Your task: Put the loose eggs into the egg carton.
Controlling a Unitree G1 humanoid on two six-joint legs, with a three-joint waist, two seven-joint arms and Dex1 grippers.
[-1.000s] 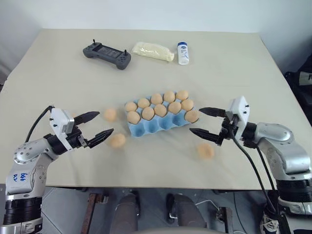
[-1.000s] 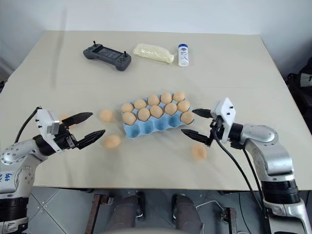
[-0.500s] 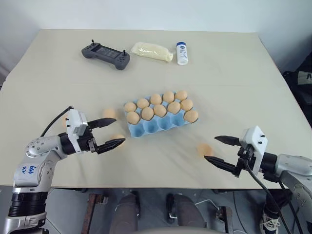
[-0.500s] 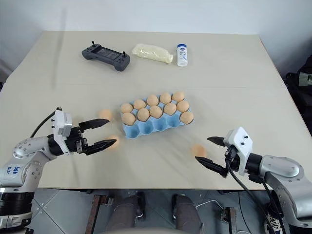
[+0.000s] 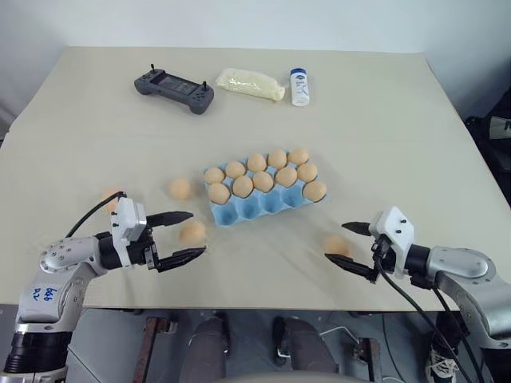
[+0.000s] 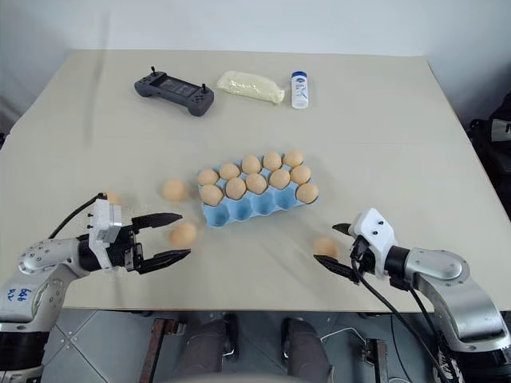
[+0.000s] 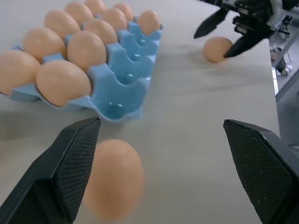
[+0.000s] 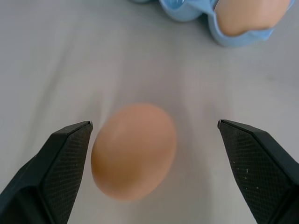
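Front row of the egg carton (image 5: 259, 201) is sitting mostly empty, open to approach from 6 o'clock. Loose eggs are lying at its 9 o'clock (image 5: 180, 188), 8 o'clock (image 5: 192, 232) and 5 o'clock (image 5: 336, 245), partly blocking low passes. Game controller (image 5: 175, 89), packet (image 5: 251, 84) and bottle (image 5: 299, 86) are standing well away at 12 o'clock.

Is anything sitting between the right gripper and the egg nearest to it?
Nothing visible. The right gripper is open, and the loose egg lies on the bare table just ahead of its fingertips, with no other object between them.
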